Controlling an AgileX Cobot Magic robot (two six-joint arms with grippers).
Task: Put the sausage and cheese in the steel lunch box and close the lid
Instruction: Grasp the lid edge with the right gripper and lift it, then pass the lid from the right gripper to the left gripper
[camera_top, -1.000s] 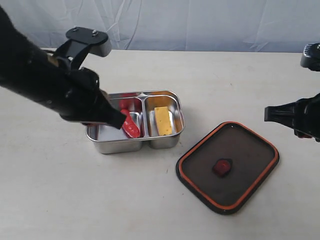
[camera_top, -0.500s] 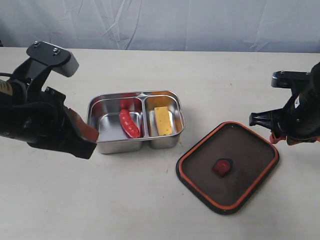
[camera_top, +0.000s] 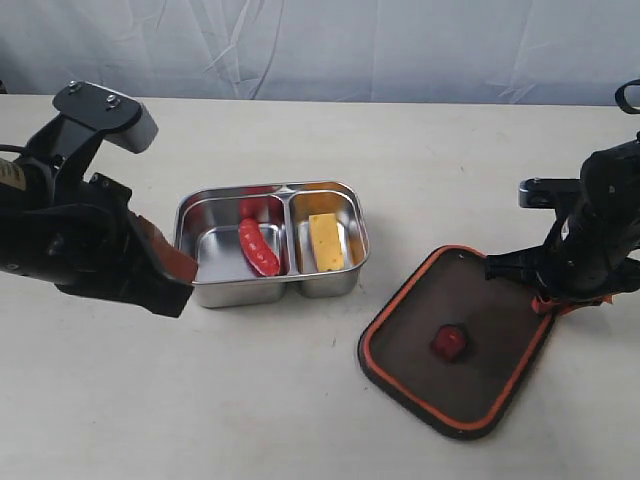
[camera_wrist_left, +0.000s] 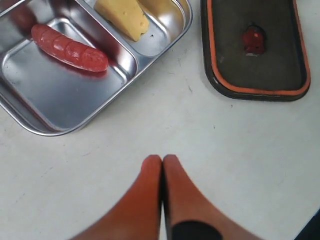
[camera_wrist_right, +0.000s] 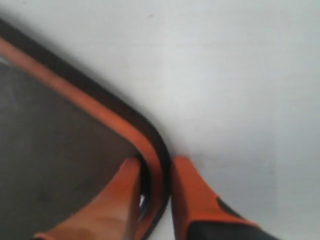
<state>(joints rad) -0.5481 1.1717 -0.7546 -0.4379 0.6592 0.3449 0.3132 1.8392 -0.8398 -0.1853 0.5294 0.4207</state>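
The steel lunch box (camera_top: 350, 272) (camera_wrist_left: 150, 55) sits mid-table. The red sausage (camera_top: 258, 247) (camera_wrist_left: 69, 47) lies in its larger compartment and the yellow cheese (camera_top: 324, 241) (camera_wrist_left: 122, 17) in the smaller one. The dark lid (camera_top: 455, 340) (camera_wrist_left: 270, 55) (camera_wrist_right: 55, 135), orange seal up, rests to the right, its far right corner flat on the table. My right gripper (camera_top: 545, 297) (camera_wrist_right: 156, 167) is closing on that corner's rim, one finger inside and one outside. My left gripper (camera_top: 180, 278) (camera_wrist_left: 162, 161) is shut on nothing, above bare table left of the box.
A pale cloth backdrop (camera_top: 330, 45) hangs behind the table's far edge. Bare tabletop (camera_top: 250, 400) lies in front of the box and lid.
The left arm pulled back from above the box, leaving the sausage inside, then stayed still. The right gripper dropped onto the lid's right corner, started closing on the rim and shifted the lid.
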